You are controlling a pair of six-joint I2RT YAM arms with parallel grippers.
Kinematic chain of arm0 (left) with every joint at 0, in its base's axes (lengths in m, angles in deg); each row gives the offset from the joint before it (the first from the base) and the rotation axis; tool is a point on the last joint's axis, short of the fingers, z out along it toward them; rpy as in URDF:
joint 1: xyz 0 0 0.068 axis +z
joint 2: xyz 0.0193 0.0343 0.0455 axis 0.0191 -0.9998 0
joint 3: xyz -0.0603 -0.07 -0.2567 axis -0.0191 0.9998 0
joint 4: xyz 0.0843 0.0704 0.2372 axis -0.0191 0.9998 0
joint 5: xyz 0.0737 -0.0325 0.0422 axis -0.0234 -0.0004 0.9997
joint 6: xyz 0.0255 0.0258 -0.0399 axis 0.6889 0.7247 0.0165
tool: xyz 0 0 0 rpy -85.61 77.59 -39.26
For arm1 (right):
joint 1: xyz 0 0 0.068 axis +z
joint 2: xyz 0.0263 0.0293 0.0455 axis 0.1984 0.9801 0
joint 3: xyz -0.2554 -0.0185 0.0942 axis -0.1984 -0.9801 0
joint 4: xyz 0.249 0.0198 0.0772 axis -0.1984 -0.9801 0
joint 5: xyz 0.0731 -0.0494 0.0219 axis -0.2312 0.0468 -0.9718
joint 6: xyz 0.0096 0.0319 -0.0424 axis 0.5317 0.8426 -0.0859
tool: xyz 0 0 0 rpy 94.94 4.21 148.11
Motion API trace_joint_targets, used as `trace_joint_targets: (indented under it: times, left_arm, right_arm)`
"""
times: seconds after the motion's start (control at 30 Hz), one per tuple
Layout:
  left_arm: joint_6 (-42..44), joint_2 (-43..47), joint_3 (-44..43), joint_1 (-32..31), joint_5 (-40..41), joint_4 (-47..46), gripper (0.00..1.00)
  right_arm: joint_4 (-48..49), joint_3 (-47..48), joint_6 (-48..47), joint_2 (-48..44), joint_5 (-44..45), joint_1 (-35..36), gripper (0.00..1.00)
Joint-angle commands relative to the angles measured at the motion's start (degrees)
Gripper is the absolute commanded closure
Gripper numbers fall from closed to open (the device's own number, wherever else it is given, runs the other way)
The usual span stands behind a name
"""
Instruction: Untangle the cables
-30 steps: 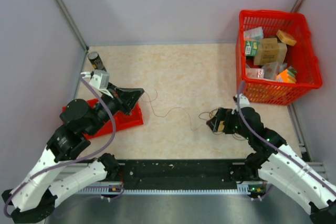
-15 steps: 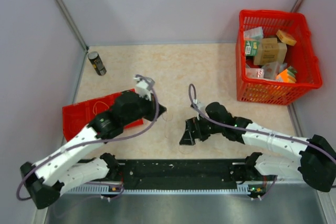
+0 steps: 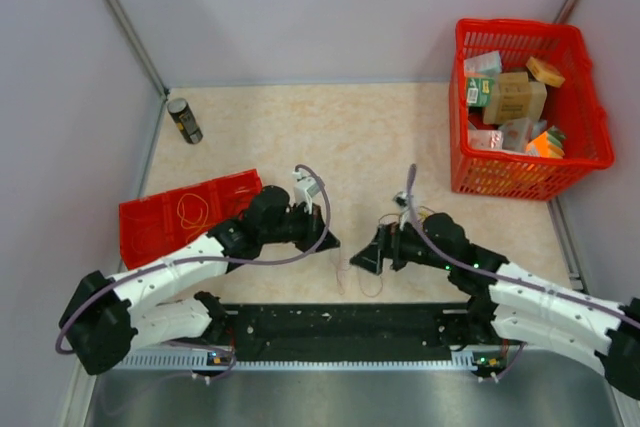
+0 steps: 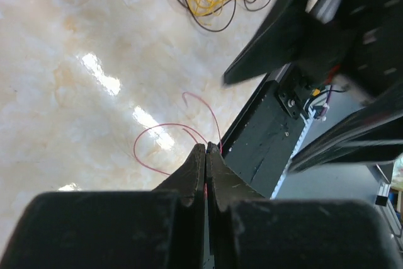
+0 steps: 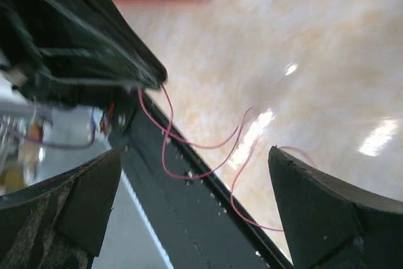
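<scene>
left arm (image 3: 165,272): white shells are joined by black joints | right arm (image 3: 545,299): the same white shells and black joints are seen | purple cable (image 3: 325,217): one is run along each arm | left fingers (image 4: 189,177): matte black, tapered, dusted pale | right fingers (image 5: 324,212): black, broad, grainy-surfaced

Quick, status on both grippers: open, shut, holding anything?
Left gripper: closed, pinching a thin red wire at its fingertips.
Right gripper: open, holding nothing.
</scene>
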Motion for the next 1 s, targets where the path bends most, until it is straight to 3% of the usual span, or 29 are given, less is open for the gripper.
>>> trace_joint_targets:
  times: [0.0,0.13,0.2,0.27,0.3,0.4,0.6,0.83,0.97]
  left_arm:
    - [-2.64,-5.43,-1.32,-0.05,-4.13,-4.56,1.00]
    - [-3.44,-10.89,-3.77,-2.85,-1.42,-3.08,1.00]
    - [-2.91,-13.44,-5.96,-6.28,2.09,-0.63,0.99]
    - [-3.08,-15.72,-8.16,-8.66,5.87,1.31,0.93]
    - [-3.26,-16.60,-8.78,-9.45,7.45,2.02,0.86]
    - [-2.82,-18.19,-9.84,-12.09,11.06,2.98,0.53]
    - [-0.45,-21.35,-16.42,-18.15,21.95,14.05,0.07]
    - [0.08,-31.19,-24.68,-24.30,30.05,20.56,0.04]
    - [0.69,-36.99,-28.64,-25.54,31.55,19.87,0.11]
  right_arm:
    - [-14.85,0.82,6.73,-19.93,29.31,-0.38,0.01]
    - [-25.69,-3.04,12.98,-37.52,42.36,-0.83,0.01]
    - [-27.72,-6.02,16.32,-44.99,44.92,-0.91,0.01]
    - [-27.73,-10.06,18.78,-49.76,45.28,-0.91,0.01]
    - [-27.55,-11.73,19.49,-53.17,45.28,-1.00,0.01]
    - [-27.64,-15.34,18.97,-55.57,45.19,-0.91,0.01]
    - [-28.25,-15.70,18.09,-53.55,45.63,-1.00,0.01]
    - [-28.17,-17.20,18.35,-55.67,46.42,-1.09,0.01]
    - [-27.99,-17.37,17.91,-56.02,46.07,-1.00,0.01]
